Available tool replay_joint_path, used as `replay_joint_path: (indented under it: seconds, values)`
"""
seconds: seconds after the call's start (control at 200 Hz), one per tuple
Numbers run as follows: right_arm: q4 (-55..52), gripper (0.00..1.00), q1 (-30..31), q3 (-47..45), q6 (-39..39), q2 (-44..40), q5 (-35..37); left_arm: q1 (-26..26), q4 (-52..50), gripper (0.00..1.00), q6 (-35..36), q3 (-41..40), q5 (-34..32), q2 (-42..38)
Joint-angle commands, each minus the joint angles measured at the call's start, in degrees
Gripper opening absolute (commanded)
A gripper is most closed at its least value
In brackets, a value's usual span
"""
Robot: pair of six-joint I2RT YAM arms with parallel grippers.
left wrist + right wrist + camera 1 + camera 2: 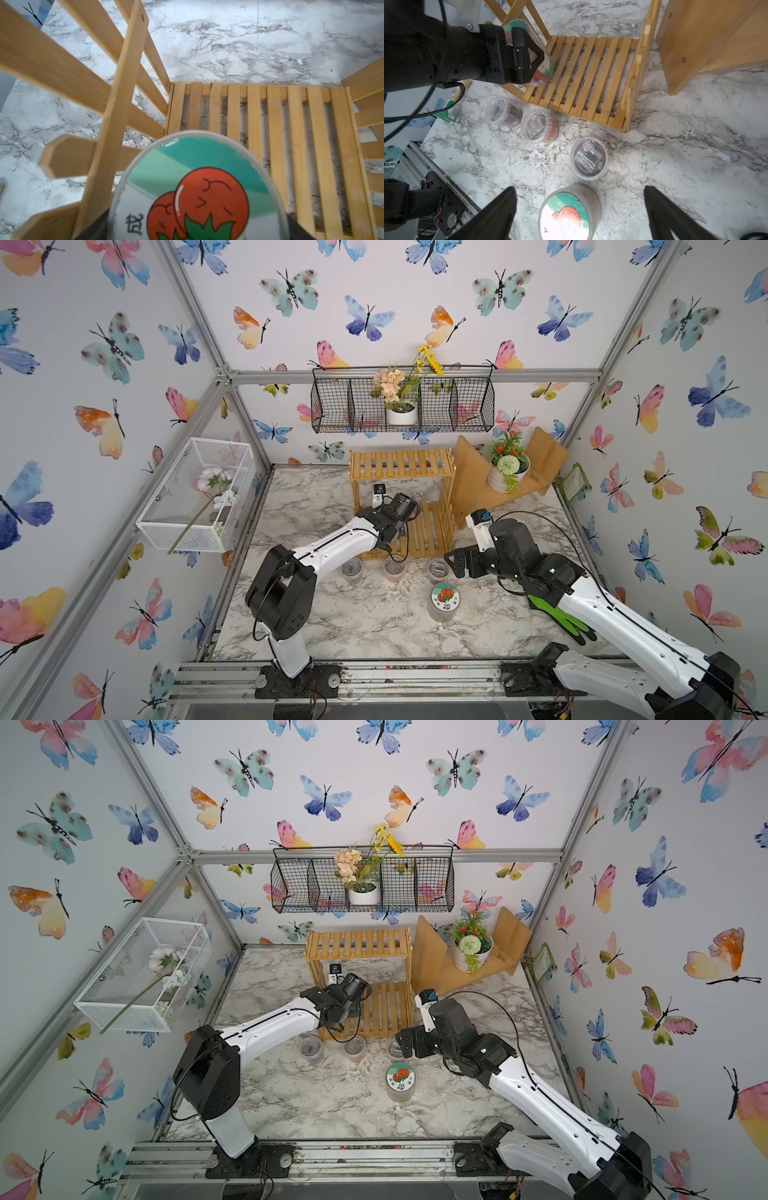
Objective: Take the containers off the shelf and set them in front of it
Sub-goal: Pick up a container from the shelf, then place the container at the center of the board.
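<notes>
The left hand reaches, in both top views, into the two-tier bamboo slatted shelf at the lower board's front left corner, closer to it than the right hand. The left wrist view shows a clear jar with white, tomato-pictured lid clasped between spread fingers, roughly upright. In the right wrist view, marble counter with three small clear tubs on it lies just past the shelf's front edge, the jar's likely way out. The right hand gapes empty above a twin jar.
</notes>
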Motion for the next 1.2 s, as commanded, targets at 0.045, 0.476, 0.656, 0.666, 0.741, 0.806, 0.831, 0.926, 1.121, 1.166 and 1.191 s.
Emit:
replay_joint_path:
  seconds: [0.045, 0.476, 0.656, 0.666, 0.741, 0.806, 0.831, 0.926, 1.121, 1.166, 1.191]
  values:
    - [1.9, 0.98, -2.0, 0.0, -1.6, 1.1, -4.8, -1.9, 0.3, 0.71, 3.1, -0.3, -0.6, -5.7]
    - [3.8, 0.98, -6.1, -1.4, -2.2, 2.4, -10.6, -10.3, 0.0, 0.69, 6.2, -10.3, -1.8, -19.2]
    - [4.2, 0.98, -6.7, -1.5, -2.2, 3.1, -12.3, -14.6, 0.0, 0.69, 6.4, -14.6, -2.0, -25.1]
    - [4.2, 0.98, -6.8, -1.6, -2.2, 3.2, -12.3, -14.8, 0.0, 0.69, 6.3, -14.8, -2.0, -25.5]
    - [4.3, 0.98, -6.9, -1.7, -2.2, 3.1, -12.6, -16.9, -0.1, 0.69, 5.9, -16.4, -1.9, -27.5]
    - [4.4, 0.98, -6.9, -1.8, -2.2, 3.2, -12.7, -18.6, -0.3, 0.69, 5.6, -18.0, -2.0, -29.0]
    - [4.5, 0.98, -7.0, -1.9, -2.1, 3.1, -12.8, -19.4, -0.3, 0.69, 5.4, -18.7, -2.0, -29.5]
    - [4.5, 0.98, -7.0, -2.1, -1.9, 2.9, -13.1, -22.5, -0.3, 0.68, 4.5, -21.0, -2.0, -31.0]
    - [4.7, 0.98, -7.0, -3.3, -1.0, 1.7, -13.5, -28.2, -0.3, 0.68, 1.6, -25.1, -3.2, -31.6]
    - [4.7, 0.98, -7.0, -3.7, -0.8, 1.1, -13.5, -29.1, -0.1, 0.68, 0.8, -26.1, -3.3, -31.9]
    - [4.6, 0.98, -7.0, -3.9, -0.7, 0.9, -13.5, -29.7, 0.1, 0.68, 0.3, -26.7, -3.2, -32.1]
